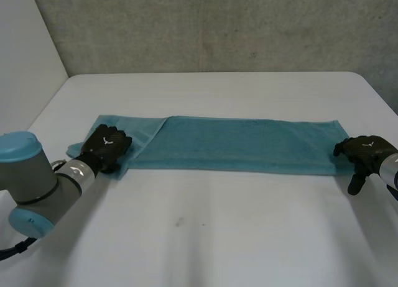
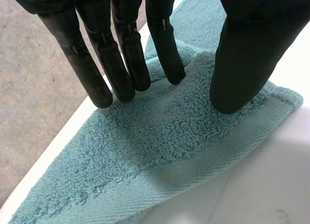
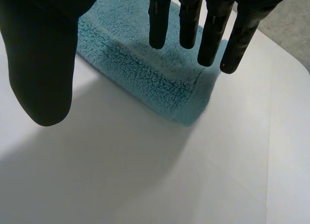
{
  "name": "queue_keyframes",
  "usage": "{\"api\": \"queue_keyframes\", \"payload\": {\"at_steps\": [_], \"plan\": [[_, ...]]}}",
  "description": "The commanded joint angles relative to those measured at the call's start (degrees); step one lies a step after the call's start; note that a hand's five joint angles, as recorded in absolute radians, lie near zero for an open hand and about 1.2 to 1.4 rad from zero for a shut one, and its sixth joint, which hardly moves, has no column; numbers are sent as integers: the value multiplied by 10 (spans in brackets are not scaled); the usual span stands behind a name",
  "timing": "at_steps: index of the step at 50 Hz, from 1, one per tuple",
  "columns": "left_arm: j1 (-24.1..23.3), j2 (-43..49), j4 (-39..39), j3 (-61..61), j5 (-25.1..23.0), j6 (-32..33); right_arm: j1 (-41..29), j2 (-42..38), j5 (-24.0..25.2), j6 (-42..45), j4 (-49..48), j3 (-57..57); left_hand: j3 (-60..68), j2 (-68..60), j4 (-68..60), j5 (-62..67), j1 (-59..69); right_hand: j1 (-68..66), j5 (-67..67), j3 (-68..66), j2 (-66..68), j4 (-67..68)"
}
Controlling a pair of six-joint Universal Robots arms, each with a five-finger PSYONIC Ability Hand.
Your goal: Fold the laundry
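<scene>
Scene: one teal towel [image 1: 230,144] lies on a white table [image 1: 205,237], a robot hand at each end, a grey wall [image 1: 217,26] toward 12 o'clock.
Towel's place: across the middle of the table, flat, folded into a long narrow strip.
Long axis: from 9 o'clock to 3 o'clock in the head view, the short ends facing the two hands.
Fold detail: near the 9 o'clock end a slanted crease crosses the strip where a flap of cloth is turned over.
Count: one towel, two hands, two arms.
Left hand [image 1: 107,145]: on the towel's 9 o'clock end. In its wrist view the fingers [image 2: 126,64] are straight and close side by side, tips on the pile. The thumb [image 2: 247,54] is set apart from them, its tip pressing down near the hemmed edge.
Right hand [image 1: 364,151]: at the towel's 3 o'clock end. Its fingers [image 3: 189,20] are straight and slightly spread above the end corner, holding nothing. Its thumb [image 3: 38,64] is well apart from them, over bare table.
Markings: a small pale mark on the back of each hand, too small to read.
</scene>
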State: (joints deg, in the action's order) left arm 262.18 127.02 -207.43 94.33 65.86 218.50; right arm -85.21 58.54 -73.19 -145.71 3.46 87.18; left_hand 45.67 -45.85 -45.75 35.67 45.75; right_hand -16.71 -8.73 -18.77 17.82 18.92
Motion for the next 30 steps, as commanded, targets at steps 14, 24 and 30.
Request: {"api": "queue_keyframes", "payload": {"at_steps": [14,24,30], "plan": [[6,-37,-6,-97,11,-127,-4,-4,-6,13,1,2,343,-341,-342,343,342,-43,-23,-22,32,21],[44,107,33,-296,23,-200,-14,-13,-6,13,3,3,343,-341,-342,343,342,-43,-23,-22,32,21],[47,189,36,-374,30,-198,-13,-14,-6,13,4,3,343,-341,-342,343,342,-43,-23,-22,32,21]]}}
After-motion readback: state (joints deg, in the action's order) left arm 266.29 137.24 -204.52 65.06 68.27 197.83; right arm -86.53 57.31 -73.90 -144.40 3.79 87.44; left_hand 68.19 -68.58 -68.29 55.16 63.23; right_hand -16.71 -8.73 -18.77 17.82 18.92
